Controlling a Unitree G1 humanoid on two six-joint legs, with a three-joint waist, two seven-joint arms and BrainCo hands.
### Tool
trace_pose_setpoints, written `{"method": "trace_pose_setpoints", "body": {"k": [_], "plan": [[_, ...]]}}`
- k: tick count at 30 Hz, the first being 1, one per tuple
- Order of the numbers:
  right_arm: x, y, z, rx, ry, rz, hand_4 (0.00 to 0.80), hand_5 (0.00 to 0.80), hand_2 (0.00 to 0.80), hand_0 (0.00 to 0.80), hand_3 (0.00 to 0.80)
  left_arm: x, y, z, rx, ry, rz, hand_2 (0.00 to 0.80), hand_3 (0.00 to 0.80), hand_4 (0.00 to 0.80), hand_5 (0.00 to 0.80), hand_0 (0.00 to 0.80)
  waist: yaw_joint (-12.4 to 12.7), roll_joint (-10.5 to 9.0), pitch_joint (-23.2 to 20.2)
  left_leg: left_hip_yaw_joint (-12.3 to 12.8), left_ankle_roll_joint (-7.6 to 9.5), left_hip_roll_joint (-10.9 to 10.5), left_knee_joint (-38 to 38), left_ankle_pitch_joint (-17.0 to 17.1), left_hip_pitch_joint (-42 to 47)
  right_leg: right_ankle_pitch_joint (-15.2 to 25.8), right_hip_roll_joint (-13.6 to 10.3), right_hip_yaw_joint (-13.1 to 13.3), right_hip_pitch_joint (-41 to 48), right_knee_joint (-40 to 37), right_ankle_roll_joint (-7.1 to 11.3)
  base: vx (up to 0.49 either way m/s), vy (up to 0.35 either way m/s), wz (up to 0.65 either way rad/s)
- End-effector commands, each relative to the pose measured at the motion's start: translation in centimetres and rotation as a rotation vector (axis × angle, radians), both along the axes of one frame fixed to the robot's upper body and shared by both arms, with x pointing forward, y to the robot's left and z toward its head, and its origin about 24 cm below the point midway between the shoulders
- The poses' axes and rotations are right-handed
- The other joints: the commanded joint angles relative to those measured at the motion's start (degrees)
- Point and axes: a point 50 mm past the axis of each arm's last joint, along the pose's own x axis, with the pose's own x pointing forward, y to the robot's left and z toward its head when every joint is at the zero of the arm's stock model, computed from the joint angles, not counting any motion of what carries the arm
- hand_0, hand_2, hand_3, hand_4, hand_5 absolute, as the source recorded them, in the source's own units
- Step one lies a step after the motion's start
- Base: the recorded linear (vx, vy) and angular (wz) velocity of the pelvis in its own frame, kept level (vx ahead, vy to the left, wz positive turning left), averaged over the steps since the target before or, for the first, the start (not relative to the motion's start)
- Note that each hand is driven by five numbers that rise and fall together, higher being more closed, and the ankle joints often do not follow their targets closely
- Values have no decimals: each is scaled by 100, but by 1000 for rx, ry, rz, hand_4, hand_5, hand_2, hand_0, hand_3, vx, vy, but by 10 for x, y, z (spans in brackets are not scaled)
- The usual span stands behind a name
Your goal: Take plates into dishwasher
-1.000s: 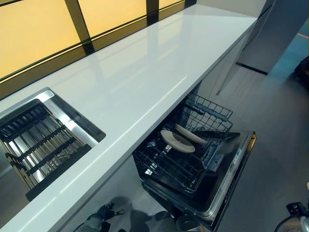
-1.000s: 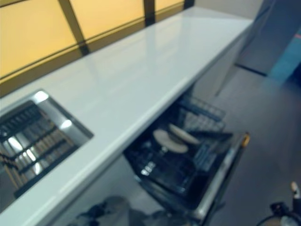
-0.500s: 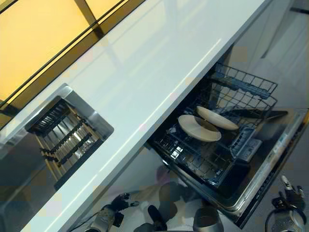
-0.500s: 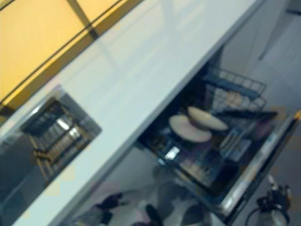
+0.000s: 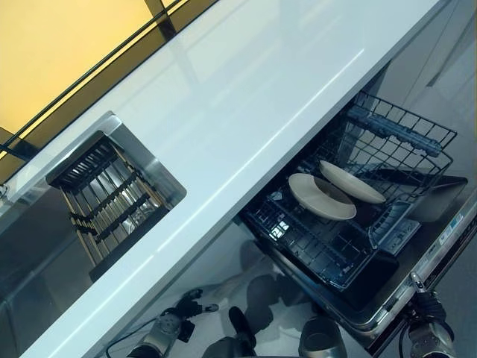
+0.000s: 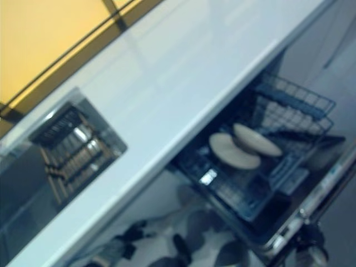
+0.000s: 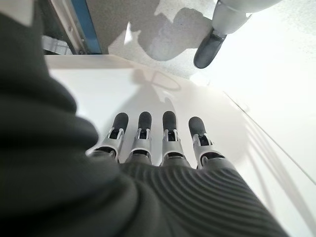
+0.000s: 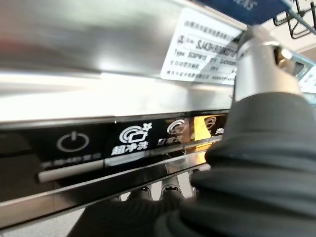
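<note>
Two beige plates (image 5: 322, 196) (image 5: 352, 182) stand side by side in the dishwasher's pulled-out lower rack (image 5: 328, 253), under the edge of the white countertop (image 5: 246, 97). The dishwasher door (image 5: 441, 237) lies folded down. My right hand (image 5: 423, 339) is low at the door's front edge; in the right wrist view the hand (image 8: 261, 163) is pressed close against the door's control strip (image 8: 98, 143). My left hand (image 5: 168, 326) hangs low in front of the white cabinet, its fingers (image 7: 169, 140) straight and holding nothing.
A steel sink (image 5: 160, 175) with a dark drying rack (image 5: 104, 198) in it is set into the counter at the left. A yellow-lit window with dark frames (image 5: 82, 74) runs behind the counter. Grey floor lies around the open door.
The whole view has tilted and shifted, so the camera moved. My right hand has come in against the front edge of the dishwasher door. The plates stay in the rack.
</note>
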Motion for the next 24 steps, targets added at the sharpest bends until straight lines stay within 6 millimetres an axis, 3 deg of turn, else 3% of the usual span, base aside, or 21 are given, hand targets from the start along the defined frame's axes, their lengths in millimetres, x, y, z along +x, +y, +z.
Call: {"method": "trace_pose_setpoints", "body": {"k": [1,5,10,16,24], "plan": [[97,93,28,122,-357,508,0,0,0,0,0,30,5,15,33,-79,-20,0,0,0,0,0,231,-300,140,-91,15,-285,32,-295,212,-462,150,-148,-176,369,-359,0,0,0],[116,138,61,176,-590,771,0,0,0,0,0,29,13,15,41,-73,4,0,0,0,0,0,224,-446,147,-20,7,-252,39,-275,194,-448,170,-174,-181,351,-355,-4,2,-8],[124,169,102,211,-809,996,0,0,0,0,0,26,23,14,49,-60,35,0,0,0,0,0,205,-615,133,79,-11,-208,52,-270,210,-456,191,-216,-143,322,-331,8,4,-11],[131,196,140,185,-953,1188,0,0,0,0,0,20,27,12,56,-42,50,0,0,0,0,0,275,-785,65,180,-21,-150,64,-260,237,-444,207,-330,-58,259,-318,31,-1,-19],[127,231,175,225,-1088,1508,0,0,0,0,0,18,31,11,63,-32,51,0,0,0,0,0,420,-937,28,218,-27,-88,94,-248,248,-464,202,-466,24,272,-331,22,-1,-10]]}}
